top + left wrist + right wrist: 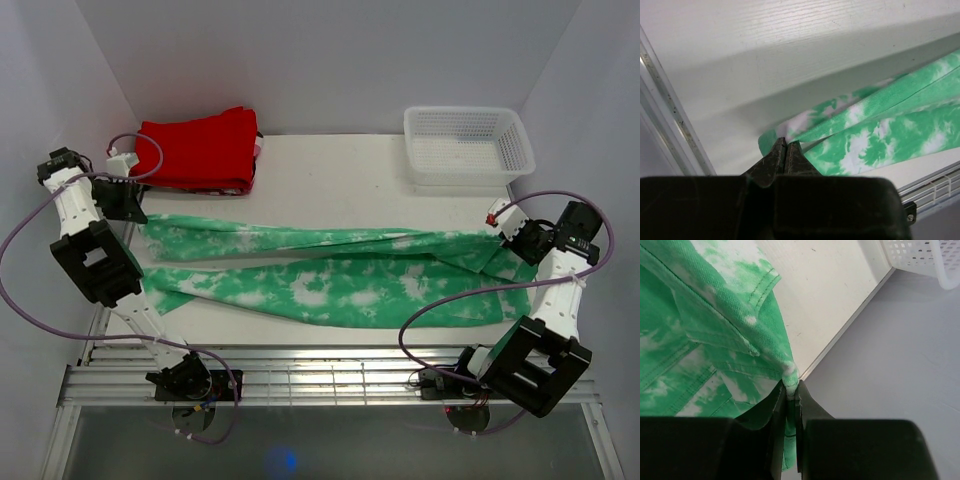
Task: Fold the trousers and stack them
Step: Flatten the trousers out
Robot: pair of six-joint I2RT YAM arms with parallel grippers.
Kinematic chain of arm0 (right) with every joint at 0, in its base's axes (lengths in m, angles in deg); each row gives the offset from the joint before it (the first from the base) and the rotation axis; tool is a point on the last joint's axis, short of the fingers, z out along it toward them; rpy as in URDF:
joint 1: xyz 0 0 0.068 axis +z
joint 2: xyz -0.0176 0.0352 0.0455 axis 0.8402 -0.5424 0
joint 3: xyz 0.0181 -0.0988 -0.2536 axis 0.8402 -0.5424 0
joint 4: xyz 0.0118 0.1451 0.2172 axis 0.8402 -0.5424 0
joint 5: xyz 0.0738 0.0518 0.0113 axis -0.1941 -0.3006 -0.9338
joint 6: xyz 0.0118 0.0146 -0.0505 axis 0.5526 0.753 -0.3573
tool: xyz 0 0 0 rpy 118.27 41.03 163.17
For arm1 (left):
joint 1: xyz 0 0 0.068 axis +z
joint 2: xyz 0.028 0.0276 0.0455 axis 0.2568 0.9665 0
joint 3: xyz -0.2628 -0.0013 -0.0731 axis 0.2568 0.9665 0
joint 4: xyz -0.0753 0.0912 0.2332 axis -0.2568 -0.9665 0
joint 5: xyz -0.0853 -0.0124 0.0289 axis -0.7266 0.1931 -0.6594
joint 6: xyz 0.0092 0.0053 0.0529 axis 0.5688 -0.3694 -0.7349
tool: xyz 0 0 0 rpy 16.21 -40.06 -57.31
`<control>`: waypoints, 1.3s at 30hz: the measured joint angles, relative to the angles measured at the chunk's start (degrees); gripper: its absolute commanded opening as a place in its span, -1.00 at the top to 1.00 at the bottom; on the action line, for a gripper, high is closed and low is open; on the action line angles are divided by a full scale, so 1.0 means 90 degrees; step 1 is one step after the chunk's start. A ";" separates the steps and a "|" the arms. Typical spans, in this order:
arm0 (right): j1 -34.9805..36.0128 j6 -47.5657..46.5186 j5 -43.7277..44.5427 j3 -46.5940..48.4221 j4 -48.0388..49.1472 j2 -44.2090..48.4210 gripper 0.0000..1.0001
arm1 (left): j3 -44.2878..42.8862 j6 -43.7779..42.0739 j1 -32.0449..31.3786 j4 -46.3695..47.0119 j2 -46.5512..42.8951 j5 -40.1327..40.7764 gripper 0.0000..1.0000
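- The trousers (330,275) lie stretched across the table (340,180). Their long axis runs left to right, with the waist at the right and the two legs splaying a little toward the left.
- The left gripper (785,146) is clamped on a leg cuff at the far-left end, and the fabric trails away from its jaws to the right.
- The right gripper (791,390) is pinched onto a corner of the waist end — right at the table's right edge, with the drop just beside it.
- Each arm grips its own end, so a lengthwise fold, one leg over the other, looks like the coming move, and I judge the bare table beyond the trousers gives room for it.
- A red folded garment (200,150) sits just beyond the left cuff and a white basket (465,175) sits beyond the waist — both near any lifting path.
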 measured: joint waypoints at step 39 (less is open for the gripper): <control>-0.0044 0.1110 0.0425 0.0627 0.0714 -0.1307 0.85 | 0.4286 -0.2203 -0.1302 0.2443 -0.1693 0.0192 -0.14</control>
